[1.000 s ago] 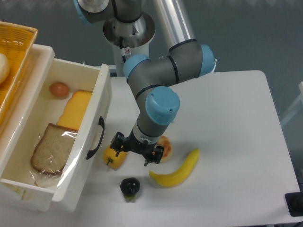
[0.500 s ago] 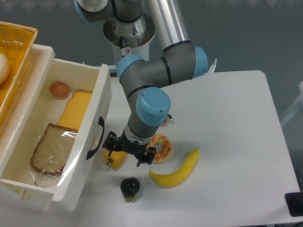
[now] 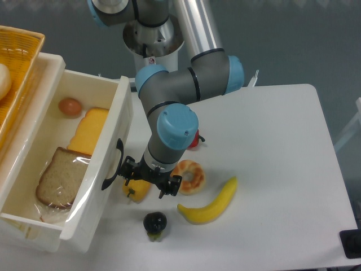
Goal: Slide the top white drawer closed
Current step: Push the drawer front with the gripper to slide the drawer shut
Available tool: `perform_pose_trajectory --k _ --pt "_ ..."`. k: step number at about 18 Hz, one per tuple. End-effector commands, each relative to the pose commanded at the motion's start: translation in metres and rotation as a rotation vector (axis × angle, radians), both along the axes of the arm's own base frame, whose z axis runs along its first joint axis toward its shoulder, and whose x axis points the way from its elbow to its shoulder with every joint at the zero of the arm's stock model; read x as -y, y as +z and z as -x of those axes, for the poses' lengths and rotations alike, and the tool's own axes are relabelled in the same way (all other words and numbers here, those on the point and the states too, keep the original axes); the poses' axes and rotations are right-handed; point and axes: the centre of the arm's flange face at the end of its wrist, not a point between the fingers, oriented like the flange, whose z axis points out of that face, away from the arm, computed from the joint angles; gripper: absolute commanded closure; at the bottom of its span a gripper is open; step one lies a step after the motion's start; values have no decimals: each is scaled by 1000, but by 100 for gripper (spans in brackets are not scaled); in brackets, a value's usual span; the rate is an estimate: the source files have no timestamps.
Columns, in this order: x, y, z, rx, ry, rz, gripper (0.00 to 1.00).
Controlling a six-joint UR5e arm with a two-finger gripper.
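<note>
**Drawer nudged by the arm**

Since a second ago, the gripper (image 3: 148,182) has been moved left, right up to the black handle (image 3: 112,165) of the top white drawer (image 3: 107,186), which is pulled far out at the left of the table (image 3: 282,147). Bread (image 3: 59,178), cheese (image 3: 93,130) and an egg (image 3: 70,106) are seen inside it. Nothing is held between the spread jaws. A banana (image 3: 211,202), a donut (image 3: 189,176), a yellow pepper (image 3: 135,189) and a dark fruit (image 3: 154,223) are laid nearby
</note>
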Motion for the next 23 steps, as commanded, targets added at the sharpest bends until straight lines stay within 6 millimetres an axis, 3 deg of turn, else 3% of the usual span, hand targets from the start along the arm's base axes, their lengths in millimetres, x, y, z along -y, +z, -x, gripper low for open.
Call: perform_pose_trajectory --k 3,14,23 --pt "1 8 -3 -3 1 -8 0" --pt "-13 9 -28 12 -37 -23 0" --pt "-28 12 -62 7 -98 -27 0"
